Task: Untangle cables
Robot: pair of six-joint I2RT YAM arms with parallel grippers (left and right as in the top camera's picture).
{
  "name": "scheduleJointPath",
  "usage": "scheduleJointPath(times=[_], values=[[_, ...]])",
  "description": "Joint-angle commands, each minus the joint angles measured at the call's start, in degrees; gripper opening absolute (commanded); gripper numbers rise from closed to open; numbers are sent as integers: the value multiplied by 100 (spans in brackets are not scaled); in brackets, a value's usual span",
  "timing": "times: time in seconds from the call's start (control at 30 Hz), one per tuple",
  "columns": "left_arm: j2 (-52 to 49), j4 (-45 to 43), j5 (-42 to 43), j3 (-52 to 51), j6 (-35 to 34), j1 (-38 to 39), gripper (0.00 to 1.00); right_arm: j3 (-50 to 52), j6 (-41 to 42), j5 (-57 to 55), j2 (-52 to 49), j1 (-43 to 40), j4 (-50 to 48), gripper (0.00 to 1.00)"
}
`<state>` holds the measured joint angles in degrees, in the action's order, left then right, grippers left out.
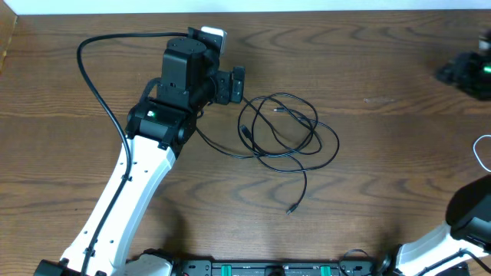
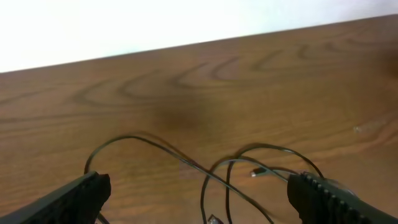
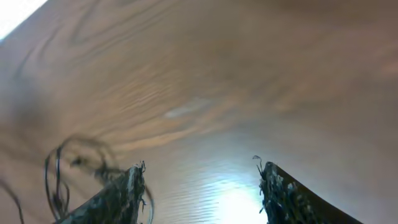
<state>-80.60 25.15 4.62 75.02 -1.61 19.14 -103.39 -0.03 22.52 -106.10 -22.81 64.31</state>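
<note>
Cables [image 1: 299, 151]: thin black cords lie in loose, overlapping loops at the centre of the counter [image 1: 368, 46], at about 4 o'clock from the left hand [image 2: 199, 186], which gapes wide and empty near them. A white cord [image 1: 482, 153] peeks in at the 3 o'clock edge. The right hand [image 3: 199, 190] is only partly open and empty. The cords look light, limp and slippery, so they are probably best pinched near the free plug end [image 1: 291, 208] at the tangle's 6 o'clock.

My left arm [image 1: 138, 184] is a white link with black joint housings, and one housing carries a small green light [image 1: 151, 115]. A thick black cable [image 1: 86, 69] loops off it. On the left pincer [image 2: 198, 193] the fingers [image 2: 329, 200] are black and ribbed. On the right pincer [image 3: 200, 186] the fingers [image 3: 118, 196] look dark with frayed edges.
</note>
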Motion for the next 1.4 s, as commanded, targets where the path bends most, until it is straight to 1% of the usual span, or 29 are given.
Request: scheduleJointPath(times=[0.0, 0.1, 0.27, 0.3, 0.4, 0.47, 0.53, 0.6, 0.77, 0.97, 1.13, 1.3, 1.37], values=[[-70, 61, 79, 92, -92, -149, 96, -42, -544, 125, 96, 844, -186, 59], [-70, 168, 98, 92, -323, -404, 96, -39, -540, 13, 31, 1637, -492, 61], [-70, 402, 94, 92, -343, -540, 96, -39, -533, 22, -216, 2492, -380, 63], [-70, 498, 96, 92, -343, -566, 96, -39, -728, 17, -310, 2682, -299, 63], [-70, 662, 94, 92, -343, -680, 96, -39, -2188, 254, -647, 3143, -17, 71], [-70, 704, 96, 92, -343, -802, 96, -39, -3106, 535, -892, 3427, 170, 73], [-70, 745, 103, 92, -348, -988, 96, -39, -3493, 619, -1202, 3773, 229, 74], [-70, 761, 122, 92, -365, -1097, 96, -39, -3650, 616, -1423, 4041, 256, 74], [-70, 758, 140, 92, -365, -1174, 96, -39, -3738, 643, -1652, 4428, 216, 73], [-70, 758, 140, 92, -365, -1174, 96, -28, -3685, 796, -1687, 4505, 378, 73], [-70, 763, 140, 92, -365, -1174, 96, 240, -3263, 636, -1906, 4605, 503, 64], [-70, 763, 140, 92, -363, -1174, 96, 374, -3152, 647, -1982, 4813, 529, 56], [-70, 763, 140, 92, -363, -1174, 96, 378, -2986, 544, -1993, 4889, 490, 50]])
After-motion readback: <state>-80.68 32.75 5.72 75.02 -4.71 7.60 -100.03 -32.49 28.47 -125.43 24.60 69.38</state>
